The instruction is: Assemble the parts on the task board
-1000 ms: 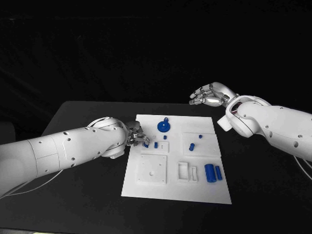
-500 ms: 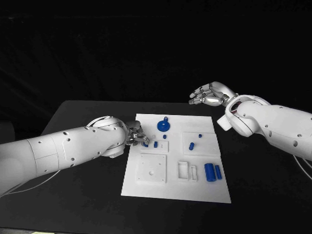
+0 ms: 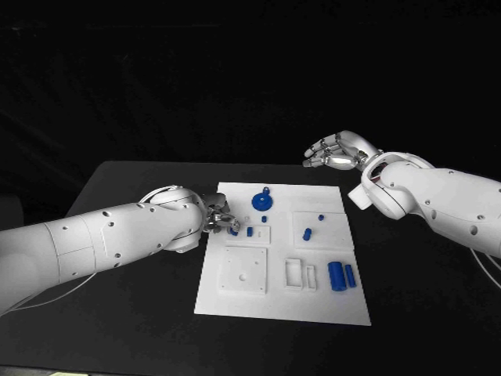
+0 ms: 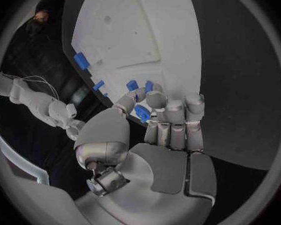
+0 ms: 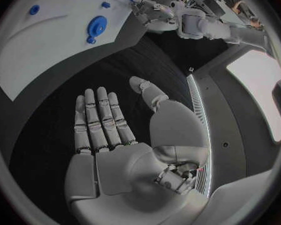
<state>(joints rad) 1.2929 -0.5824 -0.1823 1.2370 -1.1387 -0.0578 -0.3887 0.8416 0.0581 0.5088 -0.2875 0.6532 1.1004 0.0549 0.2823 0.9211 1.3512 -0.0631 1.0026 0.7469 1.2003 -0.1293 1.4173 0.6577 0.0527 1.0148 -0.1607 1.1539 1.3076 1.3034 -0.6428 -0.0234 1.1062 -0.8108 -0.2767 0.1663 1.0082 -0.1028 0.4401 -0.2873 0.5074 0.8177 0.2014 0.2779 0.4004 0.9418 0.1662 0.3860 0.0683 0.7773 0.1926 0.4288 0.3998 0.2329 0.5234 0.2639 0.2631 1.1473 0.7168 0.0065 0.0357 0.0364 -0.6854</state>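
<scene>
Flat white rectangular task board [image 3: 245,301] on matte black bench [image 3: 138,313]. Small solid-blue parts: round blue disc with a tab [image 3: 263,204], two blue cylinders [image 3: 342,276] side by side, short blue peg [image 3: 307,233]. Left hand [image 4: 159,130] silver-grey metal, darker grey palm pad; small blue piece [image 4: 142,113] among its fingers [image 4: 178,117]. Right hand [image 5: 112,135] same silver with grey palm. Both arms plain glossy white [image 3: 104,235].
</scene>
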